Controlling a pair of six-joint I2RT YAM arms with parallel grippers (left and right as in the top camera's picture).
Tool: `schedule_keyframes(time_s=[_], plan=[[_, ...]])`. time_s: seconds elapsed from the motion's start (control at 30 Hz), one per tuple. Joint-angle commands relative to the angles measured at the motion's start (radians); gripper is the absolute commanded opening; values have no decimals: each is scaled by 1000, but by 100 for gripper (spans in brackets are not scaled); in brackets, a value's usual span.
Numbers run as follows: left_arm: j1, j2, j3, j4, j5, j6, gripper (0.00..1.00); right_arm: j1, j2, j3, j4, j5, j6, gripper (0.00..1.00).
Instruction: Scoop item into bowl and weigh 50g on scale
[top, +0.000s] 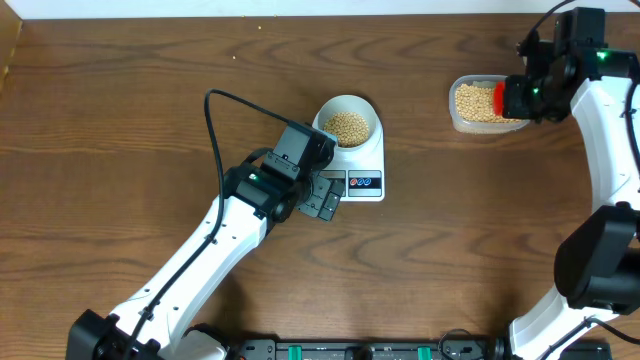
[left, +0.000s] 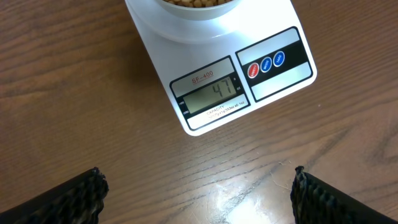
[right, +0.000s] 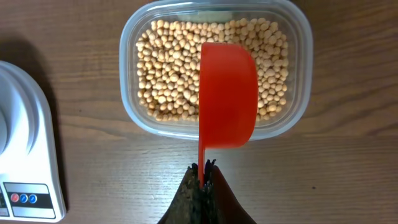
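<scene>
Hovering over the tub (right: 303, 62), right gripper (right: 203, 169) pinches red scoop (right: 228, 93); left gripper (left: 196, 179) stands spread.

The overhead camera looks straight down on the wooden table (top: 120, 110) from high up, wide enough to take in both arms, the scale (top: 362, 182) near the centre and the clear tub (top: 456, 100) far right. The left wrist camera hangs close over the table, facing steeply down. The left gripper (left: 198, 199) frames its bottom corners, and the scale's display (left: 210, 94) sits tilted in the upper half below the bowl (left: 199, 22). The right wrist camera looks down from near above the tub along the red scoop (right: 227, 93), with the right gripper (right: 203, 180) at bottom centre. All three views share the scale. Overhead and right wrist share the tub.
</scene>
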Motion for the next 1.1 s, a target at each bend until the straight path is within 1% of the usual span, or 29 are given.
schedule_keyframes(time_s=[0.0,0.27,1.07], plan=[[3,8,-6,-3,-3,-5,96,-10,-3,16,11,-4,-26,1],[3,8,-6,-3,-3,-5,96,-10,27,16,41,-39,-35,1],[3,8,-6,-3,-3,-5,96,-7,31,-6,71,-86,-35,1]])
